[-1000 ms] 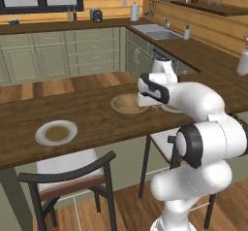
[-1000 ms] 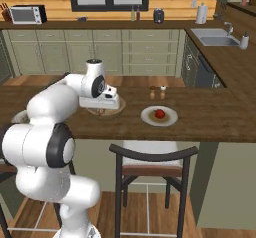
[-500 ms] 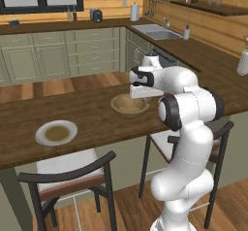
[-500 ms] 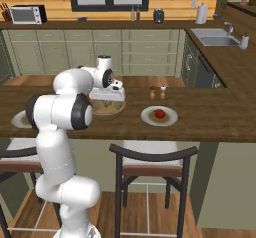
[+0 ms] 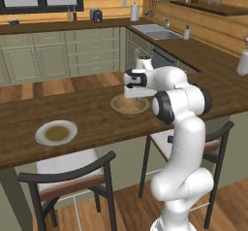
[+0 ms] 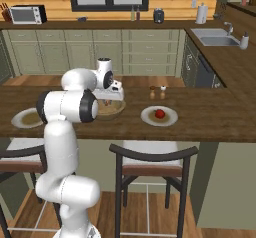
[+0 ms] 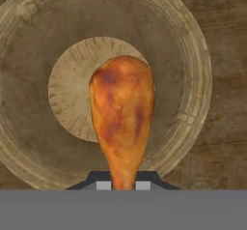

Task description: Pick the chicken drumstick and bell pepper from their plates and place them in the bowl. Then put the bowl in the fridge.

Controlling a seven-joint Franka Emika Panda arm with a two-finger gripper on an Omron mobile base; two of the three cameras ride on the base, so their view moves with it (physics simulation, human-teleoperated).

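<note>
The claw is clamped on the chicken drumstick, held over the middle of the bowl on the table. Toward the table's sink-side end, the bell pepper sits on its plate, two small shakers just behind. The other plate lies near the opposite end.

gripper over bowl | bell pepper on plate

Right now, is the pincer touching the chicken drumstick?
Touching. The hand view shows the pincer shut on the narrow end of the chicken drumstick, which hangs over the bowl.
</note>
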